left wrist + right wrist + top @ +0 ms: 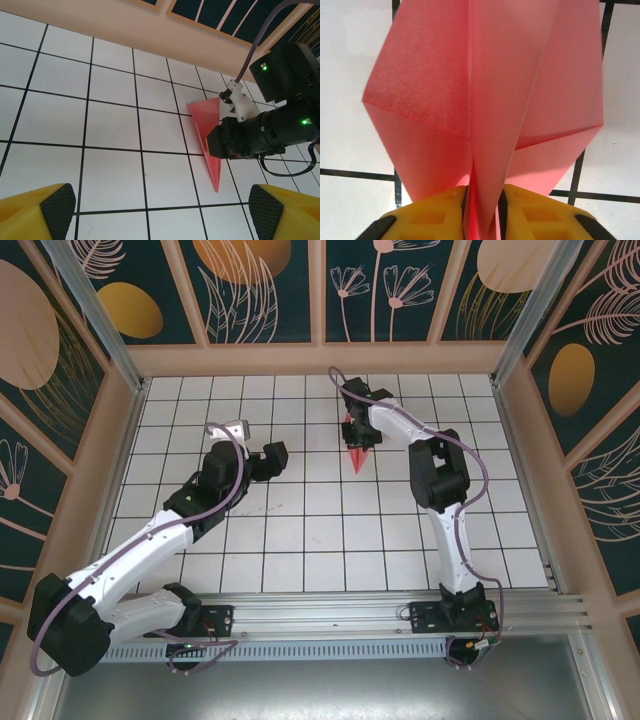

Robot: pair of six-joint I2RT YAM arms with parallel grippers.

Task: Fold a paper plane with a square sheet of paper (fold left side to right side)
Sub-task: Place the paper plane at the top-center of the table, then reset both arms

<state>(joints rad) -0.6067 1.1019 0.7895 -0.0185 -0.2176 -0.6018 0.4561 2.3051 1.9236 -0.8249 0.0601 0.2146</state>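
**Far of centre, the plane sits between my right pincer's fingers**

Toward the far side of the white-tiled tabletop [300, 540], just right of the middle, sits the paper plane [358, 454]. It is a slim coral-red dart with its sharp nose aimed at the near edge and its wide end toward the far side. My right pincer [356, 430] is over that wide end. From my right wrist I see the two yellow fingers [427, 215] standing narrow, one on each side of the centre crease, with the wings spreading left and right beyond them. Whether the pads press the paper or merely flank it, I cannot tell. My left pincer [272, 457] hangs over the tiles to the left of the plane, well apart from it. Its fingertips [35, 212] are spread wide and hold nothing, and it faces the dart and my right arm.
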